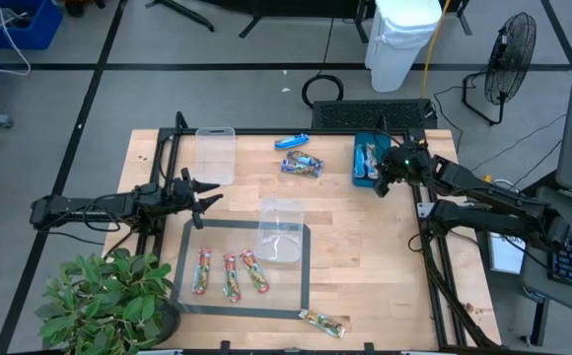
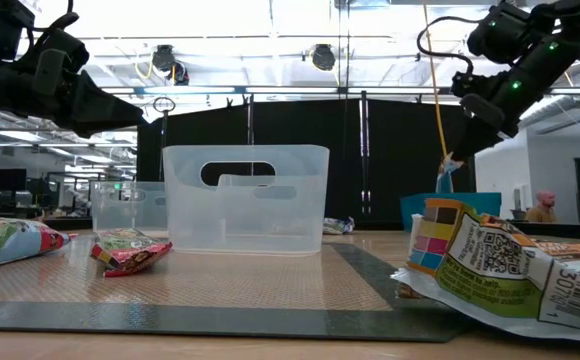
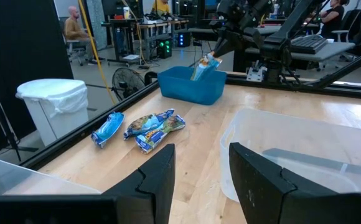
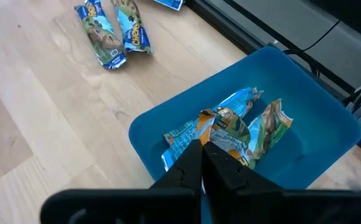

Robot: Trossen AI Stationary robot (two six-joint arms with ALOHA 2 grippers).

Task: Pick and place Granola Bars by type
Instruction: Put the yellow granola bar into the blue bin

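My right gripper (image 1: 378, 185) hangs over the teal tray (image 1: 357, 170) at the far right, shut on a tan-gold granola bar (image 3: 204, 66). Two more bars (image 4: 269, 127) lie in the tray. A blue bar (image 1: 291, 141) and two tan-and-teal bars (image 1: 303, 165) lie flat on the wood near the far edge. Three red-and-green bars (image 1: 230, 276) lie side by side on the dark mat (image 1: 189, 237). Another bar (image 1: 322, 322) rests at the near edge. My left gripper (image 1: 205, 197) stands open and level at the table's left, holding nothing. My right gripper pinches one end of the bar's wrapper (image 4: 206, 138) between its two fingers, coming slanting down from the table's right. The bar hangs below the fingers into the tray. Whether its lower end (image 3: 196, 76) rests on the bars inside cannot be told.
One clear tub (image 1: 281, 229) stands at the mat's far right corner, another (image 1: 215, 153) at the far left. A potted plant (image 1: 104, 301) crowds the near left corner. Bare wood lies between the mat and the tray. A person sits in the room behind.
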